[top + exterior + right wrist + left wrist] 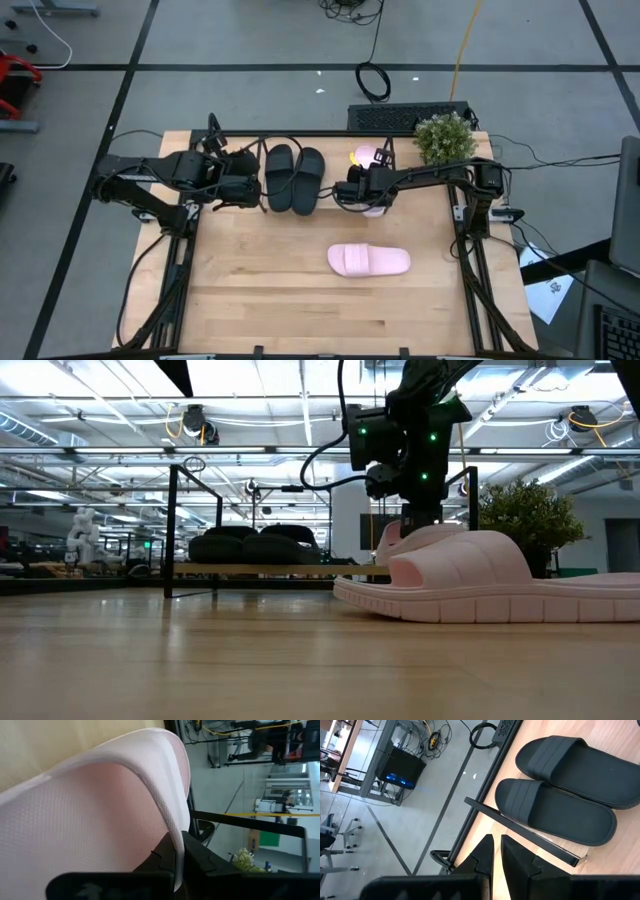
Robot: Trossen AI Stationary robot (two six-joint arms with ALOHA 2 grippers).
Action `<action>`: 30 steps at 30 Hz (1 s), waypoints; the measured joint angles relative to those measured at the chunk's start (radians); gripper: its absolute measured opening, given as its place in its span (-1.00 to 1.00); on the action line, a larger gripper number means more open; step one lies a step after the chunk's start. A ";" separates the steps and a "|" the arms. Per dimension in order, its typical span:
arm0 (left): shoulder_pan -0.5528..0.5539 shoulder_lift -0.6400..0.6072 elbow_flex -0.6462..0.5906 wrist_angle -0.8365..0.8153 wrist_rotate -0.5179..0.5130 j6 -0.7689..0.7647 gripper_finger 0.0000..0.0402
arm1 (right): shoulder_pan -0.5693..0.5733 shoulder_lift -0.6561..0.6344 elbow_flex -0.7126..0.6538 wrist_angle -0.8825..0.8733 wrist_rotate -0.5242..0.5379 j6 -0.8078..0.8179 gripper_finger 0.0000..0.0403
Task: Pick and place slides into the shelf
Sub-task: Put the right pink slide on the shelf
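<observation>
Two black slides (293, 178) (560, 795) (250, 545) lie side by side on the shelf (300, 135) (270, 569), soles down on its board. My left gripper (255, 182) (496, 852) hovers just left of them with its fingers shut, touching nothing. My right gripper (358, 190) (420, 520) (179, 857) is shut on one pink slide (368, 155) (100, 810) at the shelf's right end. The other pink slide (369, 260) (480, 580) lies sole down on the table, nearer the near edge. My right gripper pinches a thin curved edge of the pink slide's strap (172, 837) between its two fingers. In the low view the fingers come from above, pointing down. The slide (388, 540) sits at shelf-board height; whether it rests on the board I cannot tell.
A potted plant (445, 138) (525, 515) stands at the table's far right corner, close behind the right arm. Black frame rails (470, 260) run along both table sides. Bare tabletop (260, 290) lies between the rails, around the loose pink slide.
</observation>
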 joint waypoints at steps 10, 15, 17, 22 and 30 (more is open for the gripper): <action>0.000 0.000 0.000 0.000 0.000 -0.018 -0.82 | -0.003 0.000 0.000 -0.002 -0.013 0.001 -0.99; 0.000 0.000 0.000 0.000 0.000 -0.018 -0.82 | -0.003 0.000 0.000 0.000 -0.014 0.001 -0.98; 0.000 0.000 0.000 0.000 0.000 -0.018 -0.82 | -0.003 0.000 0.000 0.000 -0.014 0.001 -0.98; 0.000 0.000 0.000 0.000 0.000 -0.018 -0.82 | -0.003 0.000 0.000 0.001 -0.016 0.001 -0.98; 0.000 0.000 0.000 0.000 0.000 -0.018 -0.82 | -0.003 0.000 0.000 -0.002 -0.045 -0.001 -0.97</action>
